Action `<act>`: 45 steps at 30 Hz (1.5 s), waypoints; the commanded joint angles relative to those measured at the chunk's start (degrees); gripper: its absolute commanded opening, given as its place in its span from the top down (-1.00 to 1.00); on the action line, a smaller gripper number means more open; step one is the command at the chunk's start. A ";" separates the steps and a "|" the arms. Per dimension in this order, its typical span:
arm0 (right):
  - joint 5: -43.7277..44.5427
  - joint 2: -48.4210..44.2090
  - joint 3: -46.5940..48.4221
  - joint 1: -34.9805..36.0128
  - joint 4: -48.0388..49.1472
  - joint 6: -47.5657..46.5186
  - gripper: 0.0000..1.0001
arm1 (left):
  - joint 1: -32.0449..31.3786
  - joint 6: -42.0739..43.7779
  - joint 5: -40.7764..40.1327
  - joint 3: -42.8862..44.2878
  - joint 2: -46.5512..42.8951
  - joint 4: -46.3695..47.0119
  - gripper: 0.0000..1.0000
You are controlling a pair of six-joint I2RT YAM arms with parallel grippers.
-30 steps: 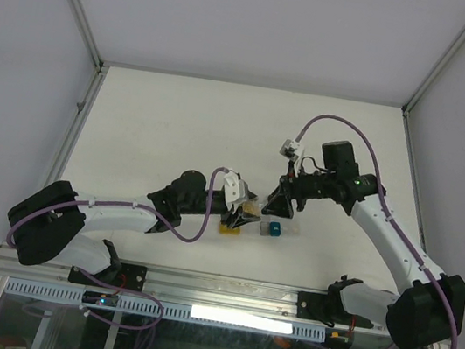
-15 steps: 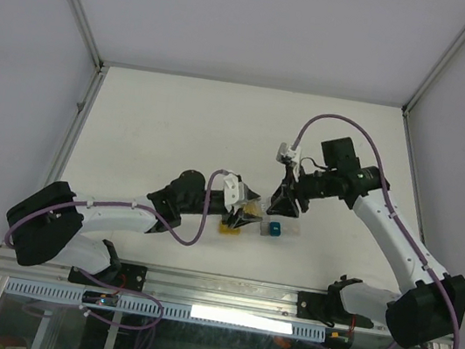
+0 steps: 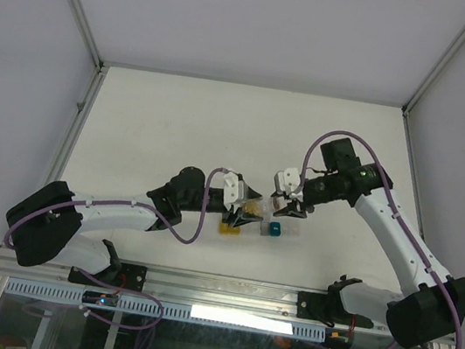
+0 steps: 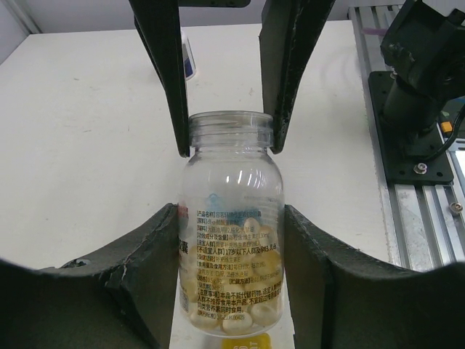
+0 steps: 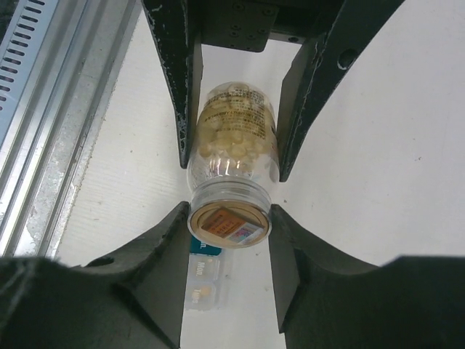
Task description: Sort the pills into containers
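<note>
My left end effector (image 4: 230, 218) clenches the pill bottle (image 5: 232, 123) by its body while the right end effector (image 5: 229, 218) pinches the neck, likely unscrewing its clear cap

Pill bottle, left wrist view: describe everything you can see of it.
The pill bottle is clear plastic with a threaded neck, a clear cap, and printed text on its side. Pale yellowish pills lie heaped toward its base. The left gripper clamps its body; the right gripper pinches the neck from either side.
</note>
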 commanded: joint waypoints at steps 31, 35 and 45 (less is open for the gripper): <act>1.60 -3.36 -3.73 -3.85 17.41 66.89 -0.64 | 0.52 -5.39 -2.59 -1.74 -0.21 6.99 1.00; 1.70 -3.17 -3.83 -2.92 17.06 66.91 -0.53 | 0.52 -5.33 -2.94 -1.67 -0.19 6.98 1.00; 1.45 -2.27 -2.86 -1.86 16.17 64.68 0.22 | 0.52 -5.51 -2.80 -1.68 -0.33 6.58 1.00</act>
